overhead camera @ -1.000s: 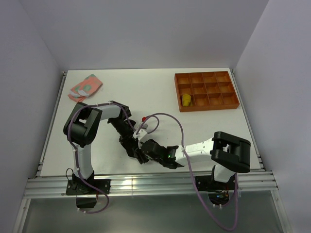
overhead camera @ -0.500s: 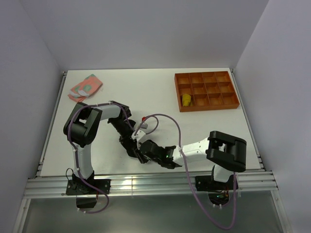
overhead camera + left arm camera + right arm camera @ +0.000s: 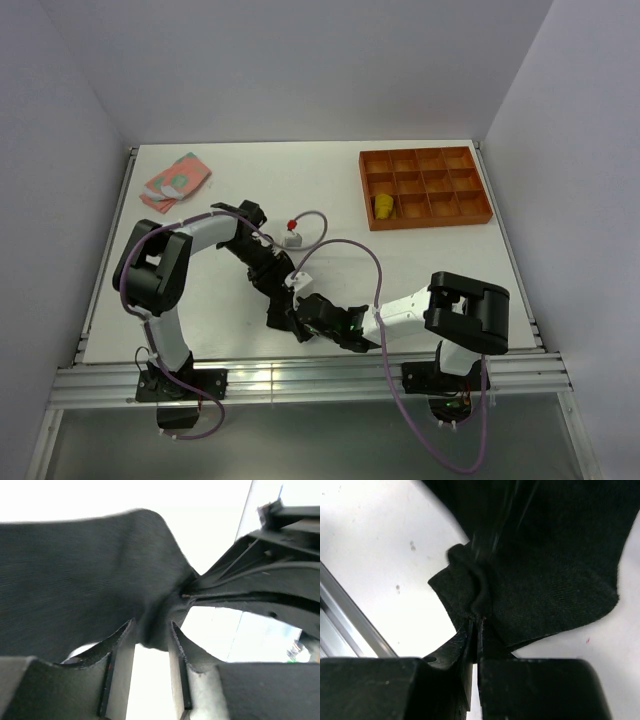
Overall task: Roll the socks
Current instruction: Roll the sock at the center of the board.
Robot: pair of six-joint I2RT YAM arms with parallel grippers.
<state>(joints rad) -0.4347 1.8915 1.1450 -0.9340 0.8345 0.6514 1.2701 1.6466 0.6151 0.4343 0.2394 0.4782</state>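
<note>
A black sock point(image 3: 65, 580) lies near the table's front edge, between my two grippers. My right gripper point(image 3: 478, 622) is shut on a bunched fold at the edge of the black sock point(image 3: 555, 565). My left gripper point(image 3: 151, 630) stands open, and a hanging fold of the same sock sits loosely between its fingertips. In the top view both grippers meet over the sock point(image 3: 287, 318), which is mostly hidden under them. A pink sock with green patches point(image 3: 177, 180) lies at the far left. A yellow sock point(image 3: 383, 206) sits rolled in the orange tray point(image 3: 470, 212).
The orange tray has several square compartments and stands at the back right. A purple cable with a small white-and-red connector point(image 3: 293, 237) loops over the table's middle. A metal rail point(image 3: 300, 375) runs along the front edge, close in front of the grippers.
My right gripper has closed on the black sock's edge. My left gripper has opened its jaws, and the left arm's elbow has swung out to the left.
</note>
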